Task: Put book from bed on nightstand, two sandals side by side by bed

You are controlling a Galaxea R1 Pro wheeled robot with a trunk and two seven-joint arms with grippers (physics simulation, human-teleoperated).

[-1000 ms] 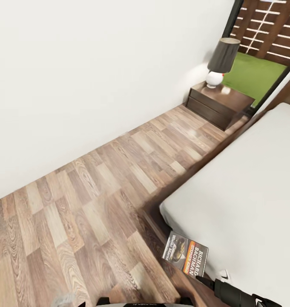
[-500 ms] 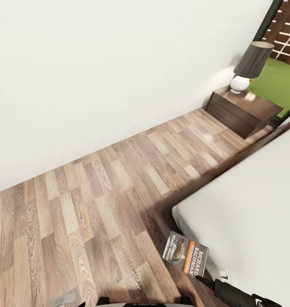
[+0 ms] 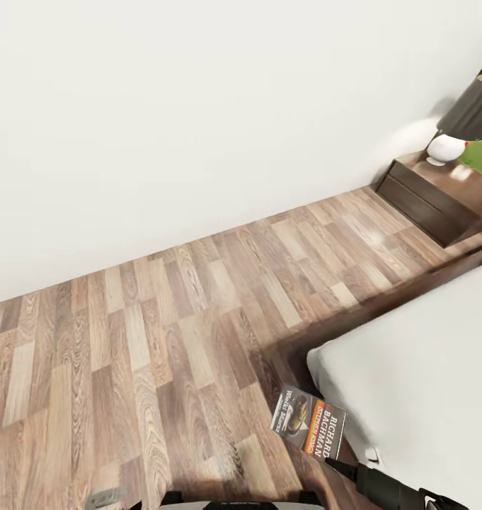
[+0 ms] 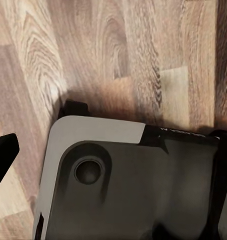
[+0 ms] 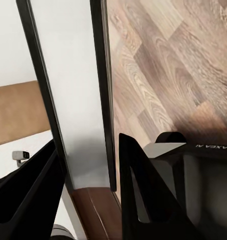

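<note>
Wood-plank floor runs along a white wall to the nightstand. Near the bed corner, the right gripper pinches the book, a thin dark paperback with an orange band and white lettering. Whether the left gripper is spread or closed cannot be told.

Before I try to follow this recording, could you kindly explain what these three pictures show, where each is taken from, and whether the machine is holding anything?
This is a simulated wheeled robot with two arms. The large picture comes from a camera on its head, looking down at a grey-brown wood-plank floor, a white wall, the light-grey bed, and a dark brown nightstand bearing a dark-shaded lamp. The right gripper holds a small dark paperback book with an orange band, upright at the bed's corner. The other two pictures come from cameras at the wrists. The right wrist view looks past black fingers along the book's thin edge. The left wrist view shows floor and the robot's own grey body.
</note>
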